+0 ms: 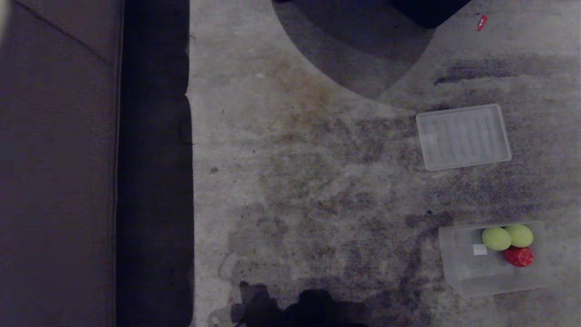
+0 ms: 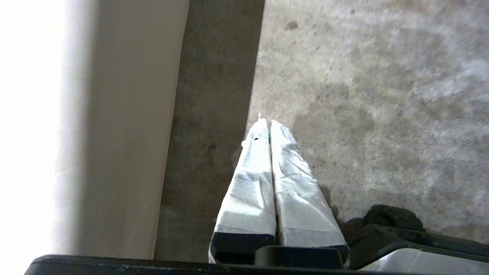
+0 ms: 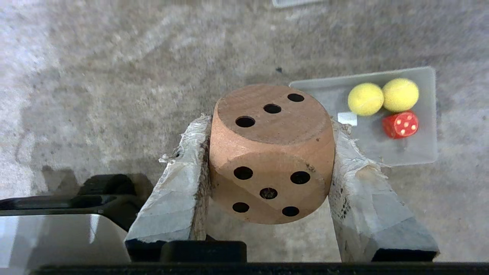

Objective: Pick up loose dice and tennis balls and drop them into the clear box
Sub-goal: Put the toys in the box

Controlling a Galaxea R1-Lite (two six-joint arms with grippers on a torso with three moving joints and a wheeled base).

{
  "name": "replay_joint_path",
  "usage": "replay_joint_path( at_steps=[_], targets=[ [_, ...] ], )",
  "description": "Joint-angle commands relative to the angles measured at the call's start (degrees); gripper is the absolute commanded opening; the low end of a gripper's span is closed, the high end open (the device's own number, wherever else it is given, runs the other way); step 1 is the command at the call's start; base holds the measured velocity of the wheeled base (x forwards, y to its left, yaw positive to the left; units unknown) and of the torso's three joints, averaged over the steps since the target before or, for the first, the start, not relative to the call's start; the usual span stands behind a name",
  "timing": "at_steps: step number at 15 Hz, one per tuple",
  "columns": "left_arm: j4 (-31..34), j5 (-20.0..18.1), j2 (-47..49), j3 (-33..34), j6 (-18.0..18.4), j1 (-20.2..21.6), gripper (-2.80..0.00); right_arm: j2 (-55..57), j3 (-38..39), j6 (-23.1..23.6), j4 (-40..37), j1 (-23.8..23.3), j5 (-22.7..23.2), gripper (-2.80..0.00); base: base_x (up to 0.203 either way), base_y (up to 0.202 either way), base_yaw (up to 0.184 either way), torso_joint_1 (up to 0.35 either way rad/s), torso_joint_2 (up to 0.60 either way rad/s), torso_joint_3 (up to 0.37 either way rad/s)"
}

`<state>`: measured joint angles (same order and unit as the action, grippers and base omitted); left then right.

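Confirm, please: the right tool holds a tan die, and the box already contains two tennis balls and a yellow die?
Not quite: the die in the box is red, as the right wrist view shows. The right tool does hold a tan die, and two tennis balls are inside.

I hold a tan wooden die (image 3: 272, 152) with dark pips, its three-pip face up. The clear box (image 1: 458, 268) sits on the carpet holding two tennis balls (image 1: 496, 238), touching, and a red die (image 1: 519, 256) beside them.
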<state>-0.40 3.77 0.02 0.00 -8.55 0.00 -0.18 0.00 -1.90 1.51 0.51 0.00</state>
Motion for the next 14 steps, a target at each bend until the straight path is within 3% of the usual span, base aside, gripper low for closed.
replay_joint_path(
  at_steps=[1, 14],
  targets=[
    [0.0, 0.0, 0.0, 0.0, -0.1, 0.0, -2.80, 0.1, 0.6, 0.0, 0.1, 0.0, 0.0, -2.80, 0.000, 0.000, 0.000, 0.002, 0.00, 0.200],
    [0.0, 0.0, 0.0, 0.0, -0.1, 0.0, -2.80, 0.1, 0.6, 0.0, 0.1, 0.0, 0.0, -2.80, 0.000, 0.000, 0.000, 0.003, 0.00, 0.204]
  ],
)
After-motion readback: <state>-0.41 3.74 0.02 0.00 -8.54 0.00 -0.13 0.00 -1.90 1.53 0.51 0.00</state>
